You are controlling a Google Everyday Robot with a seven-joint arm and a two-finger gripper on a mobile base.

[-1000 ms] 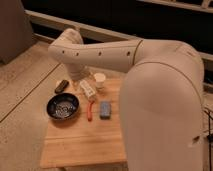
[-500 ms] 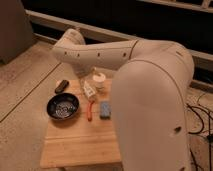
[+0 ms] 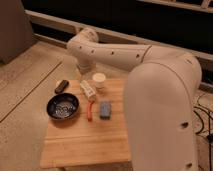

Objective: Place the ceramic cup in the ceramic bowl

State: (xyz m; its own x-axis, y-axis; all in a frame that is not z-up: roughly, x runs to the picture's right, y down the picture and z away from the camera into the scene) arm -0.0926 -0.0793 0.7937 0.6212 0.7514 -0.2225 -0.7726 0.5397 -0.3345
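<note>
The cream-white ceramic cup [image 3: 99, 80] stands upright at the back of the wooden table [image 3: 80, 142]. The dark navy ceramic bowl [image 3: 63, 107], speckled inside, sits at the table's left side, apart from the cup. My gripper [image 3: 86, 70] hangs from the bent white arm just behind the table's back edge, a little left of the cup and above it. It holds nothing that I can see.
A white patterned packet [image 3: 88, 90] lies between cup and bowl. A dark brown oblong object [image 3: 61, 86] lies at the back left. An orange stick-like item [image 3: 90, 111] and a blue sponge [image 3: 105, 109] lie mid-table. My large white arm body [image 3: 160, 110] covers the table's right side.
The arm's elbow and wrist have shifted to the right, bringing the gripper closer to the cup. The objects on the table have not moved.
</note>
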